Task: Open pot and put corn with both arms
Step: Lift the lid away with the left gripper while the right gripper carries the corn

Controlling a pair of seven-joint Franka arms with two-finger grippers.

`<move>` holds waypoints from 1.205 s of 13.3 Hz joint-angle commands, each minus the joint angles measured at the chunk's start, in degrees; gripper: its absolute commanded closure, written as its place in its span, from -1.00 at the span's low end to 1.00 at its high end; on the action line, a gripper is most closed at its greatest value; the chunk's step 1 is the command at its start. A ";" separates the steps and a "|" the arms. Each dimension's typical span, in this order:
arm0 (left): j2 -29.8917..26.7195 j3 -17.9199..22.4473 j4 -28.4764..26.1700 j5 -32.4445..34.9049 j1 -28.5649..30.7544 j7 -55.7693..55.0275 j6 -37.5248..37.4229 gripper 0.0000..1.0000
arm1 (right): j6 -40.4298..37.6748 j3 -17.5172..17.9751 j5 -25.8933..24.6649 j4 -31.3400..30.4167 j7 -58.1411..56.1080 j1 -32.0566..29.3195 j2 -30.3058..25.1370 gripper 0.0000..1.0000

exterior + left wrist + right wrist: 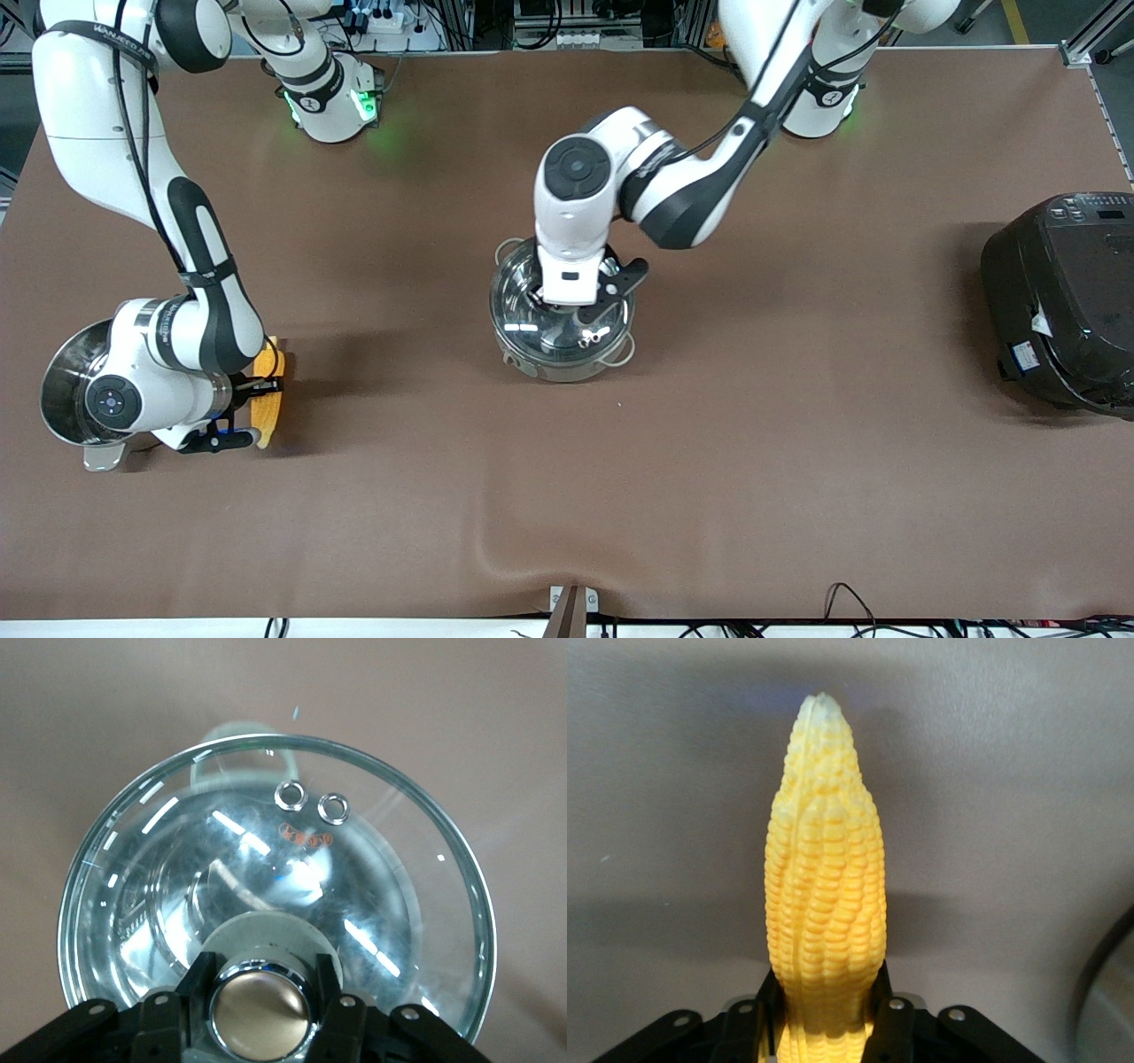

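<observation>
Left gripper [262, 1014]: fingers [197, 985] closed narrowly on the chrome knob [260, 1005] of the glass lid [372, 877], one on each flank of the knob. The lid spreads outward from the fingers, covering the pot [560, 363]; a pale loop handle [229, 734] shows past its rim, and two small metal eyelets [311, 801] pierce the glass.

Right gripper [826, 1028]: fingers [897, 1019] clamped on the thick end of the corn [824, 877]. The cob extends straight out from between the fingers, yellow-orange, with rows of kernels tapering to a pale tip.

Setting: brown table [709, 461]. The pot stands mid-table. The corn [268, 390] is toward the right arm's end, just beside a steel steamer pot [64, 381]. A black electric cooker [1063, 301] sits toward the left arm's end.
</observation>
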 commanded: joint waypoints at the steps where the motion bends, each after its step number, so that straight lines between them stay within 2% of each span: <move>1: -10.22 -0.38 -1.81 -0.17 5.43 8.82 -8.35 1.00 | -3.37 0.35 0.46 -1.10 -7.10 0.12 -5.76 1.00; 5: -15.69 -0.47 -7.07 -3.43 19.57 34.29 -10.66 1.00 | -8.03 0.61 0.46 -0.22 -8.18 6.51 -12.01 1.00; 7: -15.79 -0.47 -9.27 -3.52 27.83 50.19 -10.75 1.00 | -10.49 0.61 0.46 0.13 -9.84 11.43 -15.34 1.00; 9: -15.00 -0.38 -13.83 -3.52 34.34 61.47 -9.53 1.00 | -11.99 0.70 0.46 0.66 -14.65 15.91 -18.16 1.00; 10: -14.12 -0.38 -16.38 -3.43 36.98 63.87 -7.00 1.00 | -12.52 0.70 0.46 1.27 -17.64 18.11 -18.52 1.00; 13: -13.85 -0.38 -28.75 -3.35 42.52 73.18 6.17 1.00 | -12.61 0.61 0.20 3.55 -29.15 25.23 -18.08 1.00; 14: -13.68 -0.38 -31.93 -3.43 44.46 75.30 9.52 1.00 | -12.52 0.52 -0.15 4.69 -30.40 28.12 -17.82 1.00; 16: -12.71 -0.29 -38.08 -2.73 44.74 76.37 17.33 1.00 | -12.26 0.52 -0.60 6.10 -30.42 33.23 -16.25 1.00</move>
